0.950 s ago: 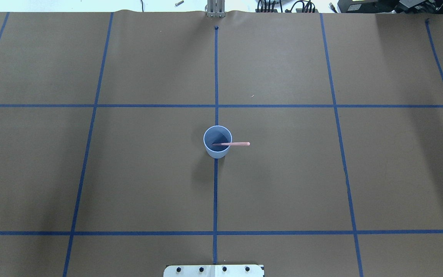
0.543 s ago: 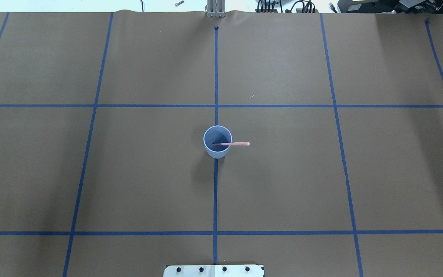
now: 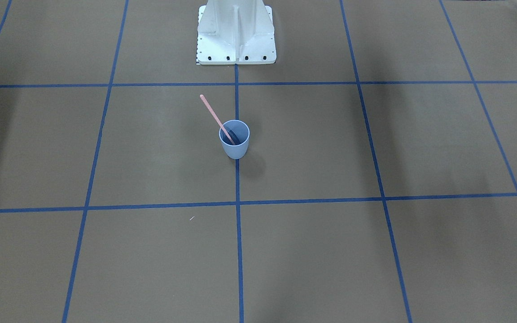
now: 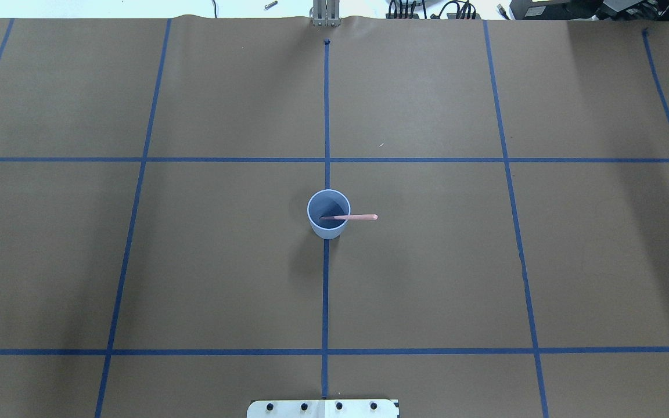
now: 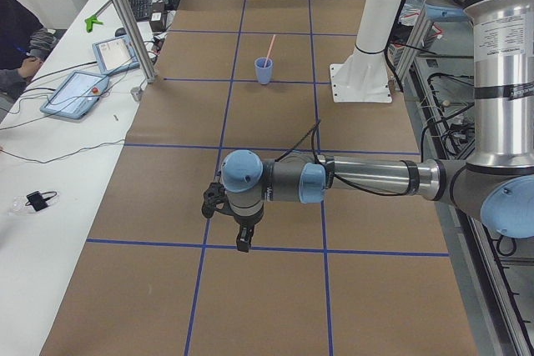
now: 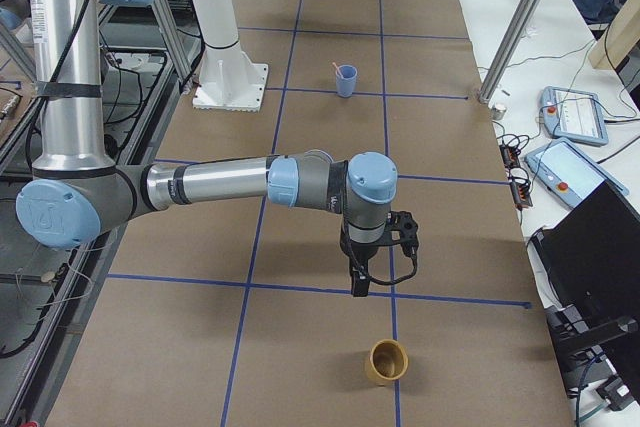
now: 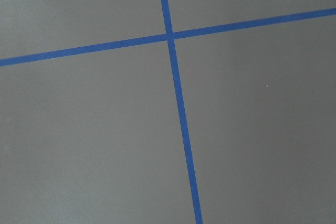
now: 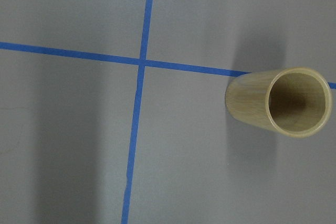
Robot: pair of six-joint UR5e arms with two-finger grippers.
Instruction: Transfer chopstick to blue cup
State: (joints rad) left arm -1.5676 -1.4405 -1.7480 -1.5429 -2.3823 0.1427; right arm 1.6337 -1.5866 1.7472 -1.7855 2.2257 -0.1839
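Observation:
The blue cup (image 4: 327, 232) stands upright at the table's middle, on the centre tape line; it also shows in the front view (image 3: 234, 146). The pale pink chopstick (image 4: 360, 217) stands in it, lower end inside, leaning over the rim towards the robot's right (image 3: 211, 111). Neither gripper is near the cup. My left gripper (image 5: 241, 243) hangs over the table far to the left, seen only in the left side view. My right gripper (image 6: 358, 287) hangs far to the right, seen only in the right side view. I cannot tell whether either is open or shut.
A tan wooden cup (image 6: 385, 360) stands upright near the table's right end, close below my right gripper; it also shows in the right wrist view (image 8: 294, 102). The robot's white base (image 3: 236, 40) is behind the blue cup. Tablets (image 5: 75, 93) lie on the operators' white table.

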